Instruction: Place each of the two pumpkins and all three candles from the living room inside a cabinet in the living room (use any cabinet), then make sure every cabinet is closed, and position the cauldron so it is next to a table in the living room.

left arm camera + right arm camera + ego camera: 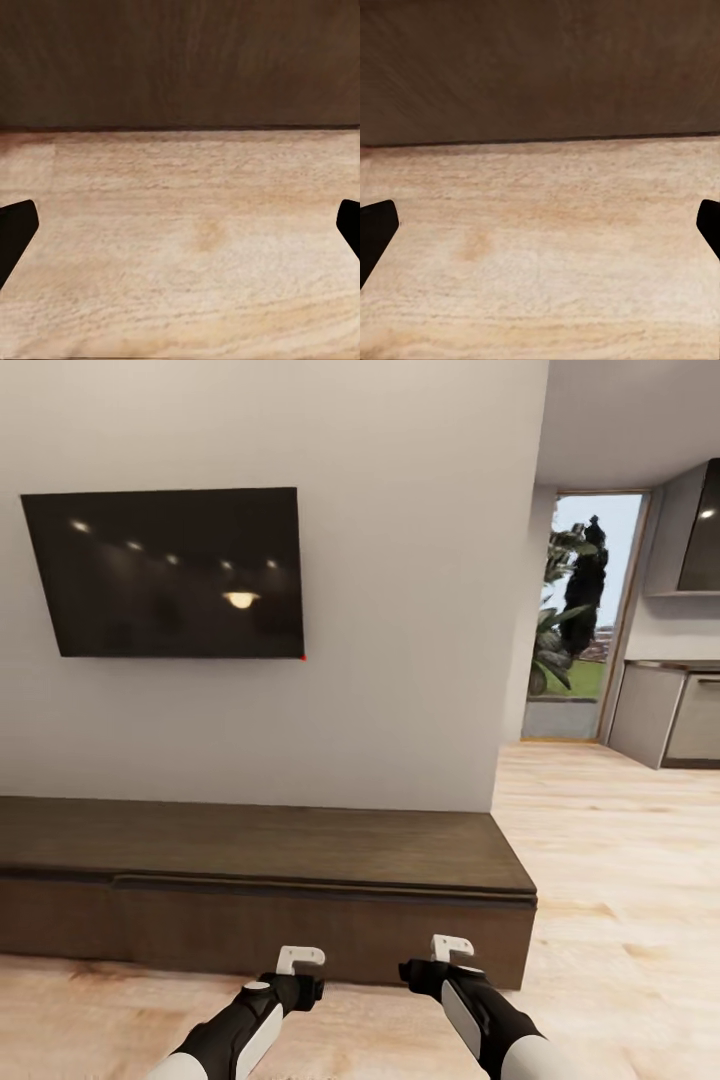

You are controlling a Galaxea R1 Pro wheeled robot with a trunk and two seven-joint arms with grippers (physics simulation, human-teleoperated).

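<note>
No words, numbers, labels or brand marks can be read anywhere. The dark television (165, 572) on the wall bears none (its screen carries just reflected ceiling lights), and the cabinet (300, 850) front is plain wood.

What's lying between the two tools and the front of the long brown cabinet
Nothing but bare wooden floor. Both wrist views show open planks running up to the cabinet, and the head view shows the left tool and right tool just short of it.
</note>
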